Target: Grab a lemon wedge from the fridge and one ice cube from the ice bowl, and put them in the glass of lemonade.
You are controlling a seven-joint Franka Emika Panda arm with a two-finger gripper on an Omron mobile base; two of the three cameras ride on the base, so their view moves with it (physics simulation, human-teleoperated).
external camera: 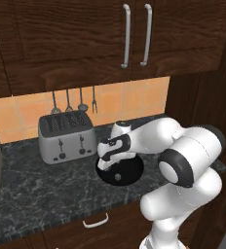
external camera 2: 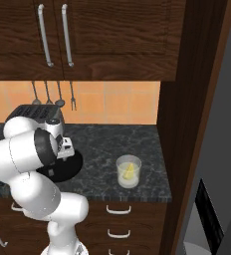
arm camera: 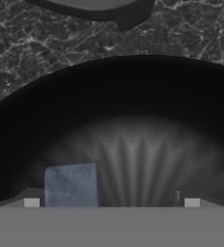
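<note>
Gripper [external camera: 104,164] poised low over ice bowl [external camera: 129,171] on tabletop [external camera: 32,187], fingers spread fully, holding nothing. In hand view, ice cube [arm camera: 71,185] lying inside bowl, just inside one fingertip, off-centre between them. Lemon wedge [external camera 2: 130,171] already in glass [external camera 2: 128,172], well apart.

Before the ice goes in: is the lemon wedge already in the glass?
Yes. The right base view shows the lemon wedge inside the glass of lemonade, which stands upright on the counter.
</note>
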